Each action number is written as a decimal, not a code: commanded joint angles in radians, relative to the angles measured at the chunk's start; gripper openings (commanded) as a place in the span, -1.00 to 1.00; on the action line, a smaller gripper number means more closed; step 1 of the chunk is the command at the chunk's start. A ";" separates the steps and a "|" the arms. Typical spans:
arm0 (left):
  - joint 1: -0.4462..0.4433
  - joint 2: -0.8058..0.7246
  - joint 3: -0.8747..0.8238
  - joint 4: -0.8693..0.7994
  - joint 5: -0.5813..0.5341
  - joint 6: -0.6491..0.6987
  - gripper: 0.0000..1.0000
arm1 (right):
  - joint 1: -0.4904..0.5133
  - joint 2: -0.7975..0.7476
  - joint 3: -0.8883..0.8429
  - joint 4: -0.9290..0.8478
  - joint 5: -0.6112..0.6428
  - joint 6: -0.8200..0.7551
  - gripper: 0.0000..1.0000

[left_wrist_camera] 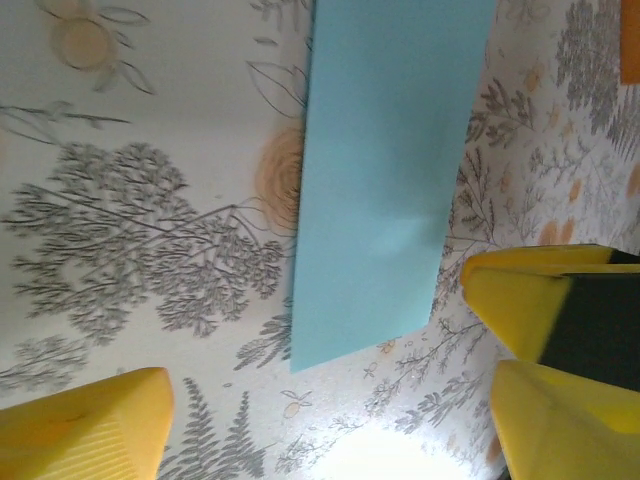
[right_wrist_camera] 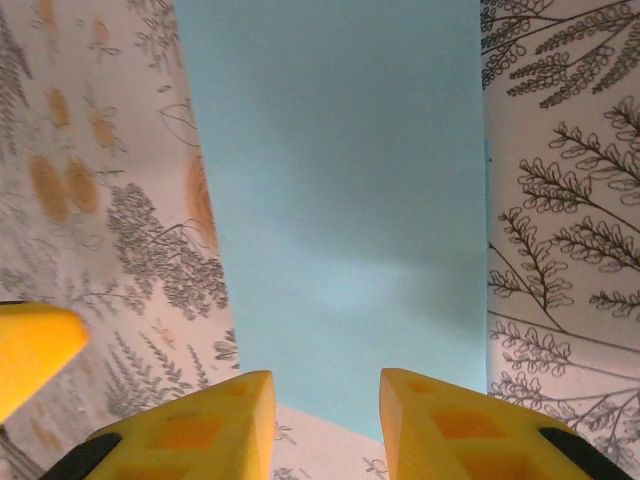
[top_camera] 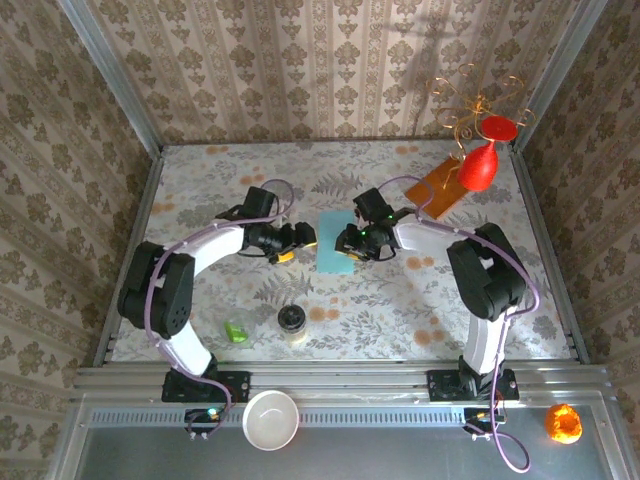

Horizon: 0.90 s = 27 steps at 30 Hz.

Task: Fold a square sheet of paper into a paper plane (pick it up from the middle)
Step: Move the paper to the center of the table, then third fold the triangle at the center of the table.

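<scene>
No writing, label, brand, number or sign can be read. The blue paper sheet is plain. The bench cover and walls carry only flower and leaf patterns. The small jar is too small to tell.

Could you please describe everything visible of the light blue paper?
The light blue paper is thin and matte, showing as a narrow rectangle rather than a square, perhaps folded in half. It lies flat on the floral table between both arms. The right gripper's fingers hover at its near edge; contact is unclear.

Light blue paper lies flat, a narrow rectangle
</scene>
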 commanded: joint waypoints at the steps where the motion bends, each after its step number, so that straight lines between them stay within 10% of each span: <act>1: -0.041 0.039 0.024 -0.019 0.000 -0.038 0.54 | -0.022 0.010 -0.026 0.102 0.008 0.118 -0.35; 17: -0.068 0.149 0.089 -0.070 0.038 -0.017 -0.15 | -0.043 0.156 0.001 0.072 -0.044 0.082 -0.40; 27: -0.062 0.179 0.094 -0.080 0.037 -0.019 -0.16 | -0.054 0.154 -0.035 0.086 -0.047 0.082 -0.40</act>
